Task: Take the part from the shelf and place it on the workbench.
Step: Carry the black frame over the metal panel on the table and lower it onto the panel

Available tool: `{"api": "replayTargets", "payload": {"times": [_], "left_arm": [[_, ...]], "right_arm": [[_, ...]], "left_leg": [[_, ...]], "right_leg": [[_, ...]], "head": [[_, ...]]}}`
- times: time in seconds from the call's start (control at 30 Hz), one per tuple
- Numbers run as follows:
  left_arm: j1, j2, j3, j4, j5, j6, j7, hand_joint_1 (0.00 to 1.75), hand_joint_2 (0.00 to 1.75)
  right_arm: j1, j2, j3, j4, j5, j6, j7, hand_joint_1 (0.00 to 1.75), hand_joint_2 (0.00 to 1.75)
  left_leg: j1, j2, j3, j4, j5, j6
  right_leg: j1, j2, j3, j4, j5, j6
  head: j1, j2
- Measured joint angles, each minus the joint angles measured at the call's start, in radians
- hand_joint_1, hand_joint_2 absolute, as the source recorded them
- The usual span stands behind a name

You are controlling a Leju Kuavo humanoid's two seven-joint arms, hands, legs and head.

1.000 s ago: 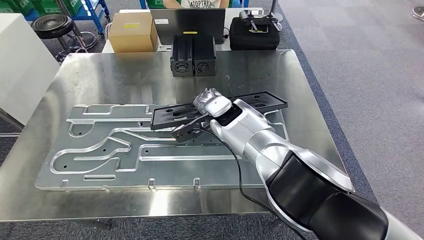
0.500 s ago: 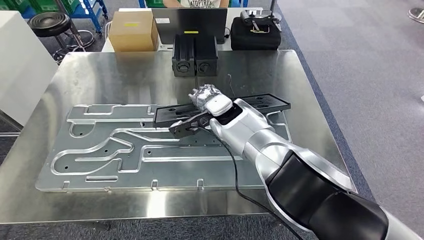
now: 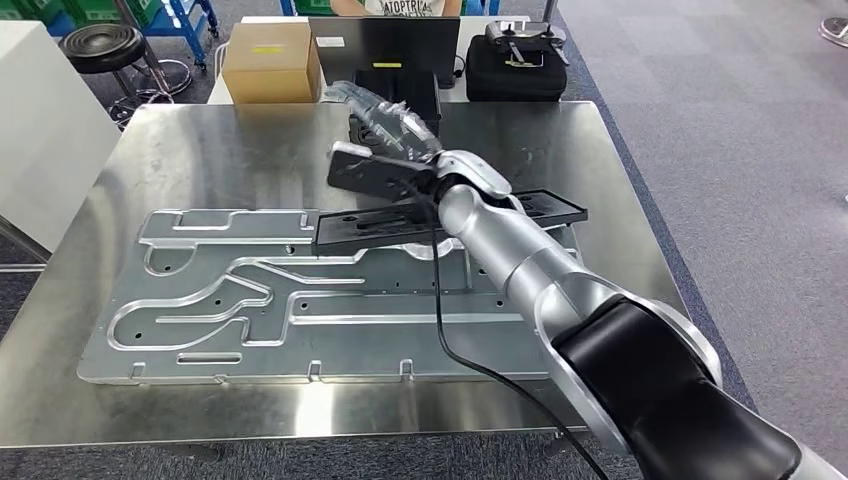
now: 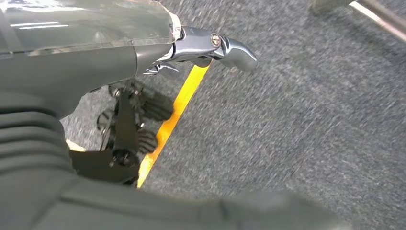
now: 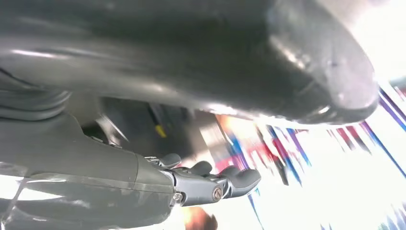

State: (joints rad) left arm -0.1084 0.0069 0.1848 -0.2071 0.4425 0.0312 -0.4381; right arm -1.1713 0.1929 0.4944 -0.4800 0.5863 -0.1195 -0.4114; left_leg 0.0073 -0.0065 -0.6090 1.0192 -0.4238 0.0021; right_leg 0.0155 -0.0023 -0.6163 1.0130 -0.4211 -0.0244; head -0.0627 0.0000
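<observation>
The long black part [image 3: 362, 227] lies flat across the grooved aluminium plate [image 3: 250, 300] on the steel workbench [image 3: 200, 150]. My right hand [image 3: 385, 140] hovers above and behind the part, lifted clear of it, fingers spread and holding nothing. My silver forearm crosses over the part's middle and hides it. In the right wrist view the right hand's fingers [image 5: 215, 179] are sharp and hold nothing. My left hand [image 4: 143, 105] hangs over grey carpet beside a yellow floor line, nothing in it.
At the workbench's far edge stand a cardboard box [image 3: 270, 62], a dark screen [image 3: 385, 40], a black case [image 3: 515, 65] and black blocks [image 3: 420, 90]. A person [image 3: 395, 6] sits behind them. A stool [image 3: 100, 50] and white cabinet [image 3: 40, 130] are left. A black cable [image 3: 450, 330] trails from my wrist.
My right hand has let go of the black part, risen off it and swung toward the bench's far side with fingers spreading. The part stays on the plate.
</observation>
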Motion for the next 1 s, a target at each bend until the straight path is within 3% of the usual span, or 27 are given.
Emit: {"api": "replayTargets", "payload": {"times": [0.03,0.1,0.17,0.23,0.27,0.3,0.37,0.43,0.57,0.63,0.7,0.73,0.77,0.8,0.9,0.93,1.0], "left_arm": [[0.004,-0.001,0.005,0.000,0.000,-0.002,-0.005,0.00,0.00],[0.015,-0.002,0.019,0.000,-0.001,-0.005,-0.018,0.00,0.00],[0.028,-0.001,0.036,0.000,-0.002,-0.010,-0.032,0.00,0.00],[0.043,0.000,0.056,0.000,-0.002,-0.016,-0.049,0.00,0.00],[0.053,0.000,0.066,0.000,-0.002,-0.019,-0.057,0.00,0.00],[0.062,0.001,0.076,0.000,-0.002,-0.020,-0.063,0.00,0.00],[0.079,0.001,0.097,0.000,-0.002,-0.019,-0.073,0.00,0.00],[0.089,0.000,0.118,0.001,-0.002,-0.015,-0.077,0.00,0.00],[0.094,0.001,0.151,0.002,-0.002,-0.009,-0.077,0.00,0.00],[0.092,0.001,0.164,0.002,-0.002,-0.009,-0.075,0.00,0.00],[0.091,0.002,0.172,0.002,-0.002,-0.008,-0.075,0.00,0.00],[0.090,0.002,0.174,0.002,-0.002,-0.008,-0.075,0.00,0.00],[0.089,0.002,0.176,0.002,-0.002,-0.008,-0.074,0.00,0.00],[0.088,0.002,0.177,0.002,-0.002,-0.008,-0.074,0.00,0.00],[0.084,0.003,0.178,0.001,-0.002,-0.007,-0.074,0.00,0.00],[0.082,0.003,0.179,0.001,-0.002,-0.007,-0.074,0.00,0.00],[0.081,0.004,0.181,0.001,-0.002,-0.006,-0.074,0.00,0.00]], "right_arm": [[0.030,-0.016,-0.039,-0.062,-0.037,-0.039,-0.030,0.00,0.00],[0.107,-0.061,-0.117,-0.240,-0.108,-0.107,-0.057,0.00,0.00],[0.195,-0.113,-0.193,-0.441,-0.151,-0.172,-0.080,0.00,0.00],[0.321,-0.169,-0.263,-0.656,-0.176,-0.258,-0.126,0.00,0.00],[0.396,-0.195,-0.303,-0.773,-0.193,-0.303,-0.153,0.00,0.00],[0.472,-0.219,-0.348,-0.887,-0.216,-0.343,-0.182,0.00,0.00],[0.618,-0.249,-0.452,-1.097,-0.264,-0.390,-0.235,0.00,0.00],[0.762,-0.258,-0.554,-1.285,-0.296,-0.404,-0.268,0.00,0.00],[1.022,-0.269,-0.676,-1.541,-0.313,-0.477,-0.276,0.00,0.00],[1.116,-0.276,-0.701,-1.614,-0.313,-0.515,-0.276,0.00,0.00],[1.186,-0.281,-0.713,-1.660,-0.314,-0.537,-0.276,0.00,0.00],[1.214,-0.283,-0.716,-1.677,-0.315,-0.544,-0.276,0.00,0.00],[1.236,-0.285,-0.718,-1.691,-0.315,-0.549,-0.276,0.00,0.00],[1.252,-0.286,-0.720,-1.703,-0.315,-0.551,-0.276,0.00,0.00],[1.275,-0.290,-0.726,-1.730,-0.315,-0.555,-0.276,0.00,0.00],[1.279,-0.292,-0.727,-1.737,-0.316,-0.555,-0.276,0.00,0.00],[1.292,-0.295,-0.730,-1.745,-0.322,-0.558,-0.276,0.00,0.00]], "left_leg": [[0.000,0.000,0.002,0.002,-0.004,-0.004],[-0.001,0.001,-0.016,0.054,-0.040,-0.010],[0.005,0.002,-0.066,0.175,-0.103,-0.018],[0.011,0.002,-0.105,0.262,-0.132,-0.026],[0.015,0.003,-0.102,0.258,-0.120,-0.030],[0.018,0.003,-0.080,0.215,-0.092,-0.034],[0.024,0.000,-0.014,0.085,-0.038,-0.040],[0.024,-0.004,0.023,0.018,-0.029,-0.031],[0.020,-0.003,0.027,0.012,-0.029,0.000],[0.020,0.000,0.024,0.008,-0.023,0.011],[0.015,0.004,0.015,0.008,-0.018,0.018],[0.013,0.006,0.011,0.008,-0.015,0.020],[0.011,0.007,0.007,0.008,-0.011,0.021],[0.009,0.008,0.003,0.008,-0.007,0.021],[0.006,0.009,-0.006,0.006,0.008,0.013],[0.005,0.008,-0.007,0.005,0.014,0.009],[0.006,0.008,-0.007,-0.001,0.026,-0.005]], "right_leg": [[-0.003,-0.003,0.008,-0.011,0.003,-0.001],[-0.011,-0.011,0.026,-0.032,0.009,-0.004],[-0.012,-0.014,0.033,-0.038,0.008,-0.006],[-0.014,-0.014,0.038,-0.036,0.002,-0.002],[-0.016,-0.015,0.041,-0.034,-0.002,0.003],[-0.019,-0.015,0.044,-0.030,-0.008,0.009],[-0.024,-0.015,0.045,-0.014,-0.024,0.023],[-0.023,-0.013,0.042,0.000,-0.034,0.036],[-0.027,-0.007,0.040,0.015,-0.050,0.054],[-0.029,-0.003,0.009,0.092,-0.110,0.061],[-0.030,-0.002,-0.047,0.228,-0.183,0.064],[-0.030,-0.002,-0.064,0.274,-0.200,0.064],[-0.029,-0.002,-0.062,0.285,-0.199,0.062],[-0.029,-0.002,-0.038,0.251,-0.179,0.059],[-0.024,-0.001,0.085,0.043,-0.107,0.045],[-0.021,0.000,0.105,0.004,-0.096,0.041],[-0.014,0.001,0.107,-0.012,-0.082,0.033]], "head": [[0.000,0.000],[0.000,0.000],[0.000,0.000],[0.000,0.000],[0.000,0.000],[0.000,0.000],[0.000,0.000],[0.000,0.000],[0.001,0.000],[0.001,0.000],[0.001,0.000],[0.001,0.000],[0.001,0.000],[0.001,0.000],[0.001,0.000],[0.001,0.000],[0.001,0.000]]}}
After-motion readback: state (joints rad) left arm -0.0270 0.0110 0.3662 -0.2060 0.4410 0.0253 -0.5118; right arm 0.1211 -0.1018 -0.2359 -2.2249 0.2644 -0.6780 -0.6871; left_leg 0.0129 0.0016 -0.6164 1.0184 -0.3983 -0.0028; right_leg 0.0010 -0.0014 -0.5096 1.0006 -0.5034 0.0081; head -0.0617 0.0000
